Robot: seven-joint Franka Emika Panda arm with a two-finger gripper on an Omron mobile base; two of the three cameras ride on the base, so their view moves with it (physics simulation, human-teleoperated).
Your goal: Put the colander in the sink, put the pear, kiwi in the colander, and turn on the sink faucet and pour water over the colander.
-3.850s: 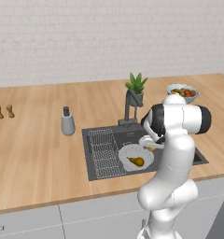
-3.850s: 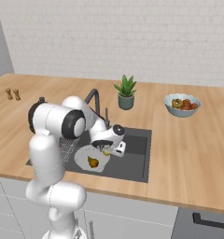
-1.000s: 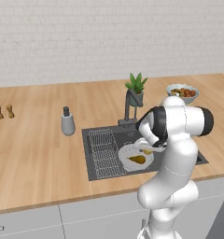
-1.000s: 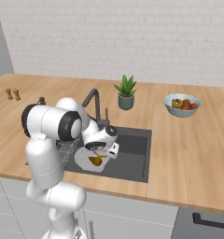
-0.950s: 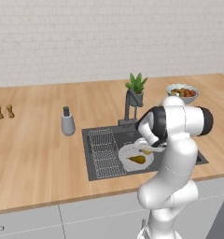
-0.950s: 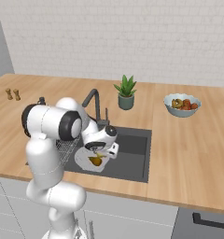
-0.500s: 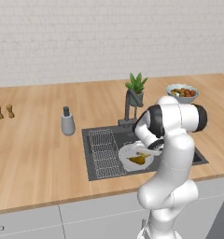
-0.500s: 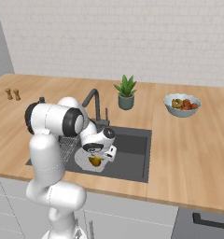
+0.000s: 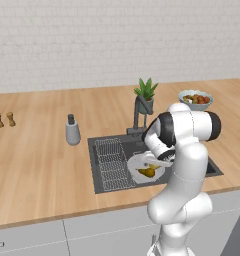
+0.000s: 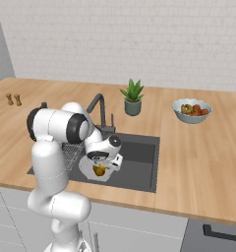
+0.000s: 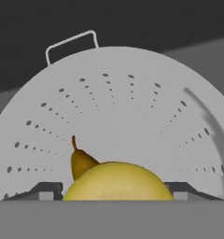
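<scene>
The pincer [image 11: 117, 189] is low over the white colander [image 11: 132, 116], which lies in the sink [image 9: 104, 177], beside the wire rack [image 9: 112, 162]. Its two fingertips [image 11: 44, 190] stand apart, one on each side of the kiwi [image 11: 117, 183], and they seem not to press on it, so the pincer is spread. The kiwi sits in the colander, between the fingertips. The pear [image 11: 81, 161] lies just in front of the kiwi, touching it, with its stem pointing up. The faucet [image 10: 99, 110] stands at the back edge of the sink. On the wooden table [image 9: 37, 155] stand a soap bottle [image 9: 72, 131], a small plant [image 9: 146, 95], a bowl of fruit [image 10: 191, 110] and two small shakers [image 9: 4, 119]. The wall behind has white bricks.
</scene>
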